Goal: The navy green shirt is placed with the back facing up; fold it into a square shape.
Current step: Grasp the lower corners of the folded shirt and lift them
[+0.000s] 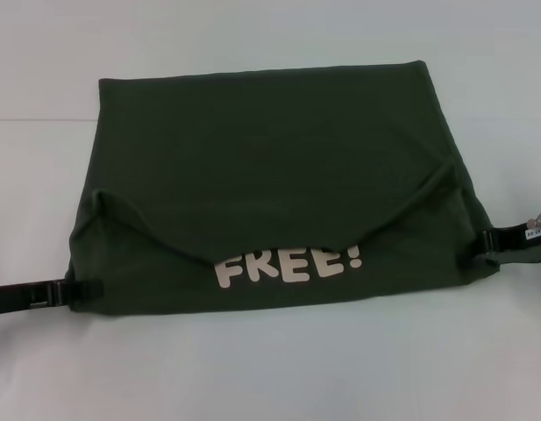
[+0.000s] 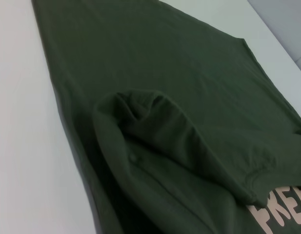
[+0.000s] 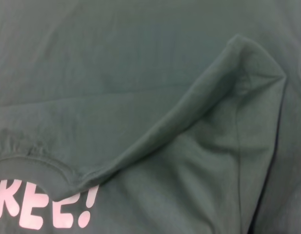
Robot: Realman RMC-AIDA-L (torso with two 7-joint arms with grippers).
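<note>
At the left edge we see the left gripper [image 1: 81, 291] meeting the near left corner of the navy green shirt [image 1: 270, 167], though we cannot tell how its fingers stand. The shirt lies folded on the white table [image 1: 270, 368], white lettering [image 1: 288, 265] (reading "FREE!") peeking out near us. The right gripper [image 1: 491, 244] touches the shirt's right edge; its hold is likewise unclear.
</note>
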